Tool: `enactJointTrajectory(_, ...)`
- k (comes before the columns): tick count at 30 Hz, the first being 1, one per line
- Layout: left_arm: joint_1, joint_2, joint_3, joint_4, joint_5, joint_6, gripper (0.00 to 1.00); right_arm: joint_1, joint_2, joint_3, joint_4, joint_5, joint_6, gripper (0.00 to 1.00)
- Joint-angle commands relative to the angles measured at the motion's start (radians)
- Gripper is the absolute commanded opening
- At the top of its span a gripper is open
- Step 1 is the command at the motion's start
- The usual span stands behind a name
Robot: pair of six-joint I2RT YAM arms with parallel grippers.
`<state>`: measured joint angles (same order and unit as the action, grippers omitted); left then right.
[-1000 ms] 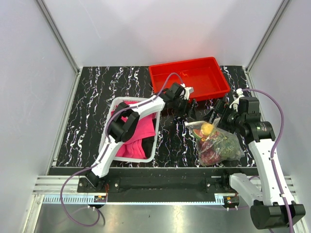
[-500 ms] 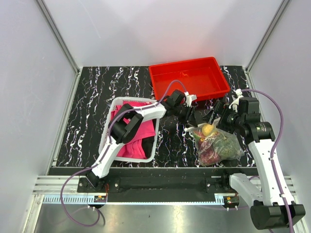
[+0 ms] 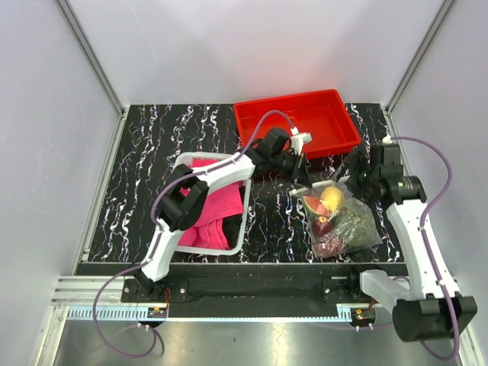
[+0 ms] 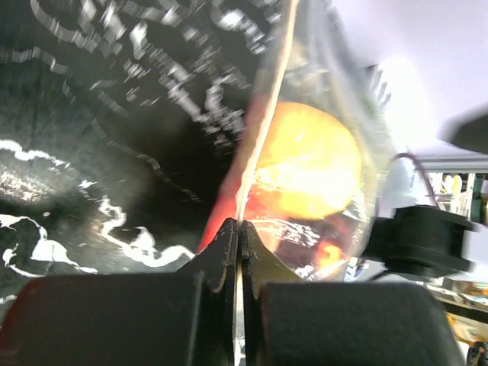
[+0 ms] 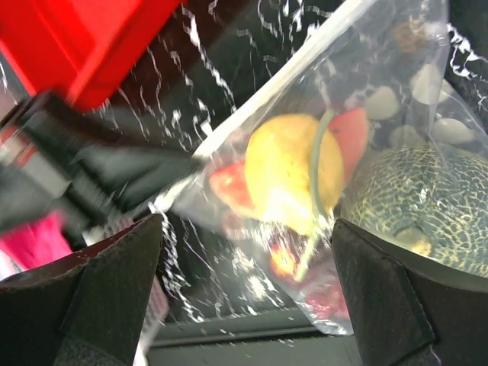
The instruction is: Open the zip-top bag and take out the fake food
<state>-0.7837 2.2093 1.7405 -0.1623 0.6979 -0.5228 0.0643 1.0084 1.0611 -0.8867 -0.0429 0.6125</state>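
The zip-top bag (image 3: 345,221) lies on the dark marbled table at the right, clear and dotted, with the fake food inside. A yellow lemon (image 3: 329,200) sits near its top and a green netted melon (image 3: 353,223) beside it. My left gripper (image 3: 302,180) is shut on the bag's upper left edge; in the left wrist view the jaws (image 4: 240,229) pinch the thin film with the lemon (image 4: 305,164) just behind. My right gripper (image 3: 355,180) hovers open over the bag's top right. Between its wide fingers the right wrist view shows the lemon (image 5: 293,179), a red slice (image 5: 351,130) and the melon (image 5: 419,206).
A red tray (image 3: 297,122) stands at the back, just behind both grippers. A white basket (image 3: 206,155) of pink cloth (image 3: 217,206) sits left of the bag under the left arm. Grey walls close in the table's sides.
My left gripper moved right to the bag's top edge and shut on it. The right gripper drew back slightly to the right, still open.
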Motion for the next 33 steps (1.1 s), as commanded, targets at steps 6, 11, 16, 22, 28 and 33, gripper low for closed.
enactJointTrajectory(6,-0.005,-0.212,0.014,0.030,-0.043,0.020,0.00,-0.004,0.160,0.198,-0.012,0.109,0.177,0.94)
enactJointTrajectory(11,-0.048,-0.260,0.008,0.023,-0.072,0.041,0.00,-0.004,0.185,0.252,-0.017,0.072,0.237,0.93)
enactJointTrajectory(16,-0.087,-0.289,0.004,0.007,-0.122,0.060,0.00,-0.006,0.180,0.261,-0.028,0.087,0.248,0.84)
enactJointTrajectory(22,-0.127,-0.318,0.017,-0.019,-0.187,0.093,0.00,-0.006,0.128,0.168,-0.034,0.090,0.291,0.72)
enactJointTrajectory(28,-0.173,-0.336,0.033,-0.068,-0.262,0.162,0.00,-0.004,0.114,0.138,-0.029,0.089,0.313,0.58)
enactJointTrajectory(33,-0.181,-0.339,0.045,-0.095,-0.273,0.176,0.00,-0.004,0.087,0.122,-0.023,0.052,0.322,0.28)
